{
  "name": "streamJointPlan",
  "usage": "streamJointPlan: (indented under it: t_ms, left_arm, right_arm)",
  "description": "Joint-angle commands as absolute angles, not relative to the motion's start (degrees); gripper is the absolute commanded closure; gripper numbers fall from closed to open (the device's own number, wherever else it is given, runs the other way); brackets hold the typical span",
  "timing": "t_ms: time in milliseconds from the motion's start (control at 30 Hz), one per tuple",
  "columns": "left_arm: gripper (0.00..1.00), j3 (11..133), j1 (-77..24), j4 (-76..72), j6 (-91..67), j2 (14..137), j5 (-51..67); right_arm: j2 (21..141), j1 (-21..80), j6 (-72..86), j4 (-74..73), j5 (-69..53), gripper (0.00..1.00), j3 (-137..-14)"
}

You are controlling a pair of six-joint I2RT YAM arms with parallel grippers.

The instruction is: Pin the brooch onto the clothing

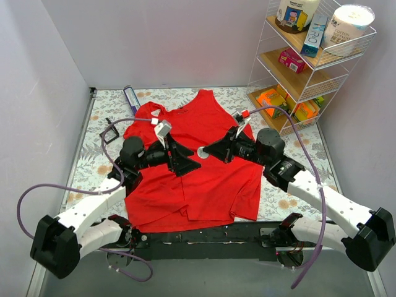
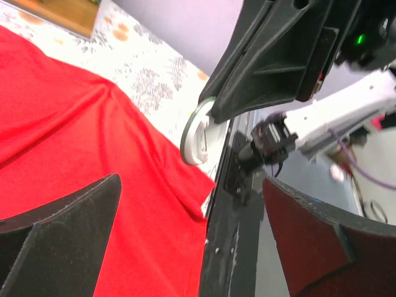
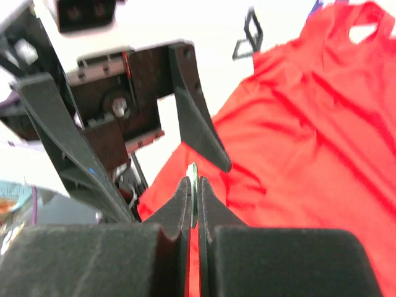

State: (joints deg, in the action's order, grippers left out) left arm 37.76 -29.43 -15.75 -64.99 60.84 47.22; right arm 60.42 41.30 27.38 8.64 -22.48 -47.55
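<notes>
Wire shelf (image 1: 281, 67) holds boxes (image 1: 291, 60), a jar (image 1: 296, 13) — right pincer (image 3: 193, 189) grips brooch (image 2: 198, 135).

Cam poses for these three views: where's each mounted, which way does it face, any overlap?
Top external: above and behind the bases, looking down; both arms show, left gripper and right gripper tip to tip over the top.
Left wrist: looks past its own open fingers at the right gripper pinching the brooch.
Right wrist: looks over its own shut fingers at the left gripper.
Shared: both wrist views show brooch and top, from opposite sides.
</notes>
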Motion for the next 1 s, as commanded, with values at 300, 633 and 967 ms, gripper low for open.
streamJointPlan:
  t_ms: [300, 633, 967]
  left_arm:
    - [0.18, 23.4, -37.4, -44.1, -87.3, 51.4, 15.8]
    - [0.51, 19.2, -39.5, -50.9, -92.5, 50.3, 8.8]
    - [0.60, 18.7, -39.7, -53.1, -93.8, 51.9, 9.0]
  right_arm:
    - [61.1, 51.7, 36.7, 40.2, -1.2, 0.99, -41.1]
    - [60.6, 52.4, 37.9, 42.3, -0.3, 0.99, -38.2]
    - [62.2, 52.7, 38.9, 43.4, -0.7, 0.99, -38.0]
